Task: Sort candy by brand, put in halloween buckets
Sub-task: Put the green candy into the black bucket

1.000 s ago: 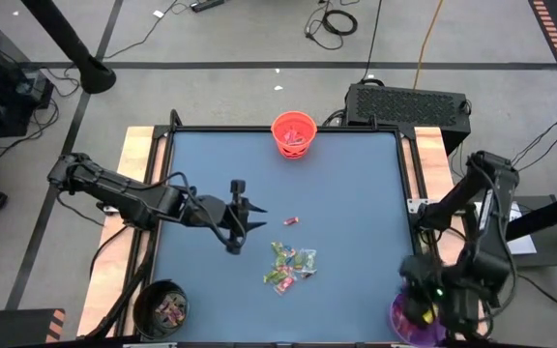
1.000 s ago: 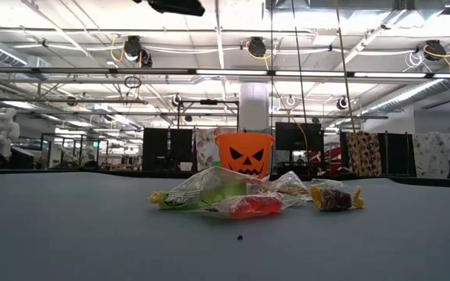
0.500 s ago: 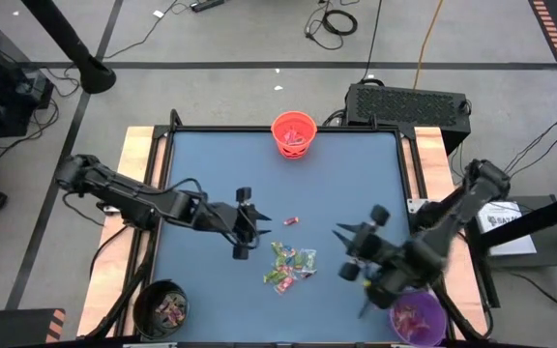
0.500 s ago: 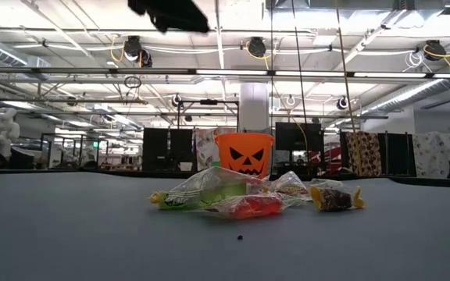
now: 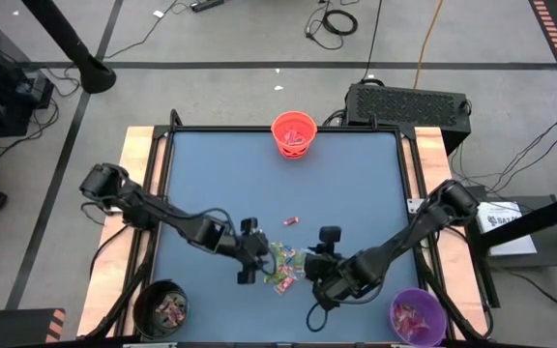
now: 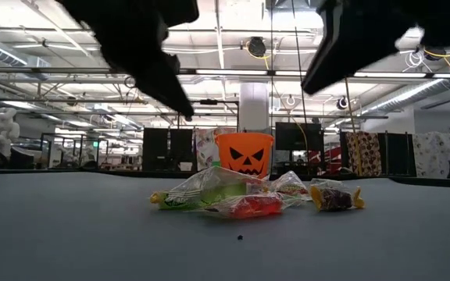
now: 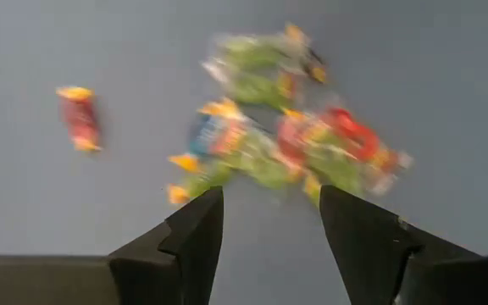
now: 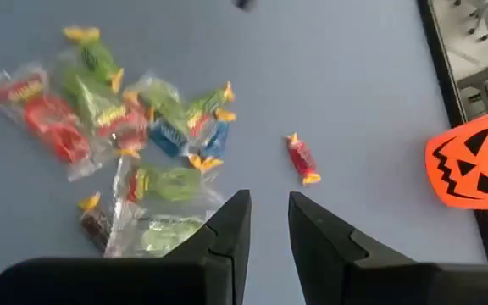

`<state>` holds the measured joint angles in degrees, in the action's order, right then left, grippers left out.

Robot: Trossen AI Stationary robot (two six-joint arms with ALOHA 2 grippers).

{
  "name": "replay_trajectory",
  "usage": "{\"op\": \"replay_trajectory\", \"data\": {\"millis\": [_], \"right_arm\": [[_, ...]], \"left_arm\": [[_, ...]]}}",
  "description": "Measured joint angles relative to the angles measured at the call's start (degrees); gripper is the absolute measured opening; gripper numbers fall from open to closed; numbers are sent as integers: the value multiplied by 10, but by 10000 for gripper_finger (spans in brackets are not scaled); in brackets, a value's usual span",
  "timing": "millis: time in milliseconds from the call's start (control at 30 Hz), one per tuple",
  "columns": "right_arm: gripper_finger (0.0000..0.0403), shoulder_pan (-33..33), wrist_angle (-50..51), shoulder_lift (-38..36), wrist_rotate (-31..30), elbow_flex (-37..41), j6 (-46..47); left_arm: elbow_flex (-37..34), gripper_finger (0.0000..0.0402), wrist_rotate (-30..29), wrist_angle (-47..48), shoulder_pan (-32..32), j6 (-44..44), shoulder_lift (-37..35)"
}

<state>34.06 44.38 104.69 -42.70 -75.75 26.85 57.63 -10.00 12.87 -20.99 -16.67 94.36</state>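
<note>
Bottom centre of the high view, the left gripper [image 5: 248, 259] with fingers apart and the right gripper [image 5: 319, 263] nearly closed flank the loose heap of shiny red, green and blue wrapped candy [image 5: 289, 266]; better to pick one wrapper at the heap's edge, one arm at a time; black plastic bucket [image 5: 161, 307] lower left, purple plastic bucket [image 5: 416, 316] lower right, orange jack-o'-lantern bucket [image 5: 294, 133] top centre.

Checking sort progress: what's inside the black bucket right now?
The high view shows several wrapped candies, pinkish, lying in the black bucket. Their brand is too small to read, and anything beneath that top layer is hidden.

Blue table [image 5: 356, 184], floor cables [image 5: 337, 19]
</note>
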Motion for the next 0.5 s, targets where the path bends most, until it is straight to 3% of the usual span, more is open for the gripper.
{"op": "replay_trajectory", "data": {"millis": [133,367,500], "right_arm": [[75,0,-28,10,44,0,-16],[75,-3,-164,10,116,0,-101],[75,-14,-199,10,117,0,-135]], "left_arm": [[0,206,9,-1,-33,-18,15],[0,206,6,-6,-74,-80,46],[0,206,-24,-13,-80,-132,70]]}}
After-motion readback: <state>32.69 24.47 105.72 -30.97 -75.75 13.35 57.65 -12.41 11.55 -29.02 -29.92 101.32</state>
